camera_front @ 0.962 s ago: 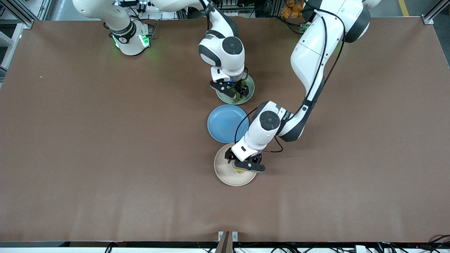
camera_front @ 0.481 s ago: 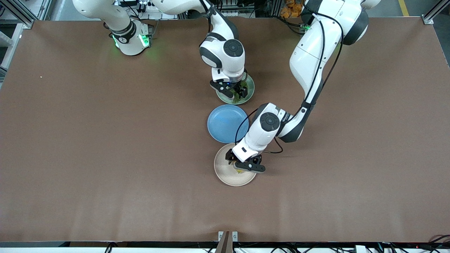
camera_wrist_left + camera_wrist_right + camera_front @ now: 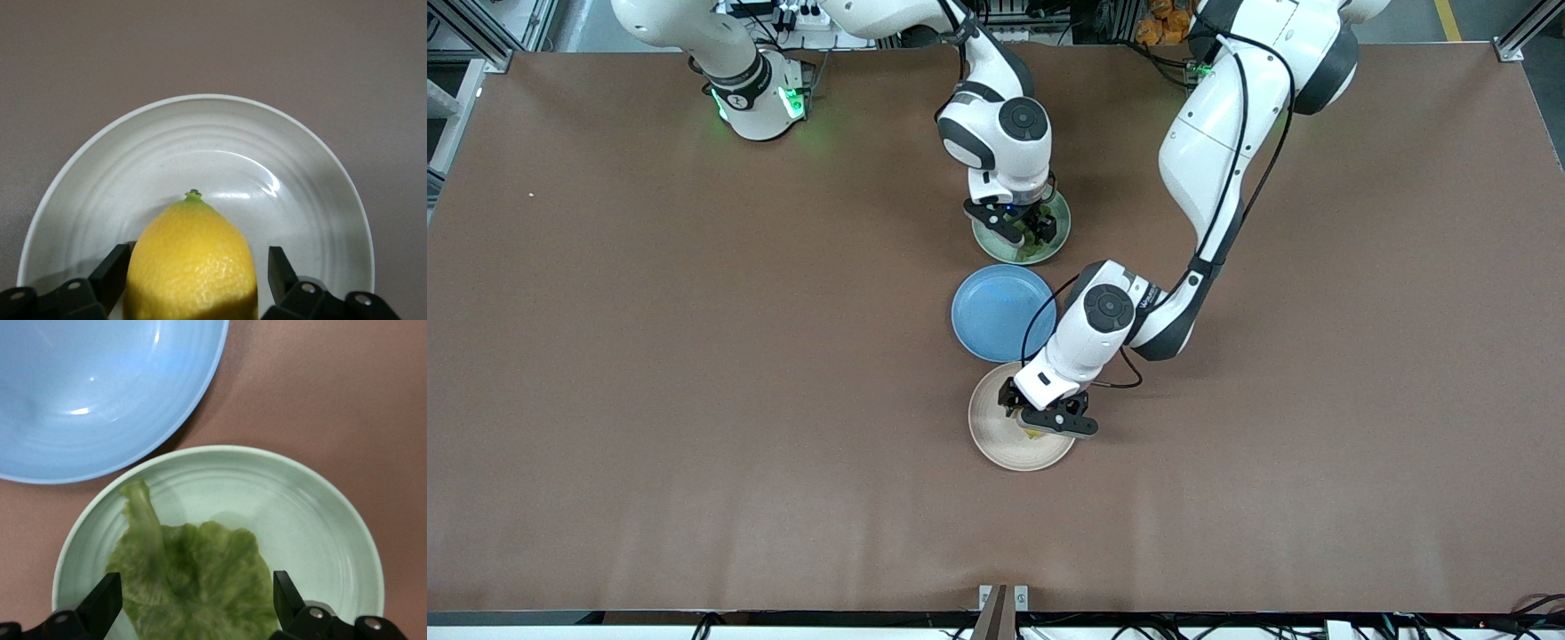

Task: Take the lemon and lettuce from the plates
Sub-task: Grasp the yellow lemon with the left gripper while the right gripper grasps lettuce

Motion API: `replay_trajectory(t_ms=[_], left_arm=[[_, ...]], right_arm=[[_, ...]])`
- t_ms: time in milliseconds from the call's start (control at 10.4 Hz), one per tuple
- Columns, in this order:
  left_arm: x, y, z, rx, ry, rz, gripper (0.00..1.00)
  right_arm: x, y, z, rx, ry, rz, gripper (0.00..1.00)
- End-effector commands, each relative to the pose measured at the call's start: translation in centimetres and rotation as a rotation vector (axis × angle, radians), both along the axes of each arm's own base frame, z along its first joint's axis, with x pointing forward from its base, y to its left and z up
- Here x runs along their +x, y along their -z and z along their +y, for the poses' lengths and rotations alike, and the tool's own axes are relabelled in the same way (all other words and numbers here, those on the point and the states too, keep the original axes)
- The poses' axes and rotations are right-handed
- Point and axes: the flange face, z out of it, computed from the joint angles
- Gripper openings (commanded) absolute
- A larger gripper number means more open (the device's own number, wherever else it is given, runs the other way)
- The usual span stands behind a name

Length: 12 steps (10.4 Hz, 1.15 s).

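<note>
Lettuce [image 3: 190, 587] lies flat in the pale green plate [image 3: 320, 513], near the table [image 3: 694, 400] edge where the robots stand. The right claw [image 3: 1021, 229] hangs low over it, fingers apart. A blue plate [image 3: 996, 311] sits next. Closer to the front edge, the lemon [image 3: 190, 267] rests in the cream plate [image 3: 200, 133]. The left claw [image 3: 1040, 425] is around it, fingers apart, not clamped.

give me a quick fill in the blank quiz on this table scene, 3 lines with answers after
1. The small yellow lemon lies on the ____ round plate.
2. The crinkled green lettuce leaf lies on the pale ____ plate.
3. Between those two plates sits an empty ____ plate.

Missing words: beige; green; blue
</note>
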Motion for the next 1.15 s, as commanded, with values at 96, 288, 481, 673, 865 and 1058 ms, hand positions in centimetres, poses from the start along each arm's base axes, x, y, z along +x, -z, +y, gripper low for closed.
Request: replay_trajectory(t_ms=[96,288,481,673,865,1058], left_arm=[[0.5,-0.5,-0.1,-0.006,-0.022,-0.019,0.57],[0.5,-0.5,0.0,-0.006,-0.022,-0.017,0.46],[0.8,-0.7,0.4,-0.003,-0.025,-0.019,0.42],[0.9,-1.8,0.6,0.014,-0.023,0.007,0.39],[1.7,-4.4,2.0,0.046,-0.033,0.055,0.38],[2.6,-7.8,3.6,0.054,-0.052,0.077,0.38]], right_arm=[[-0.6,0.9,0.5,0.018,0.030,-0.005,1.00],[-1.2,1.5,0.7,0.011,0.021,-0.001,1.00],[-1.2,1.8,0.7,0.007,0.022,0.001,1.00],[-2.0,1.8,1.1,0.001,0.045,-0.007,0.51],[-2.2,1.8,1.2,-0.003,0.049,-0.015,0.00],[-2.2,1.3,1.4,0.002,0.039,-0.026,0.00]])
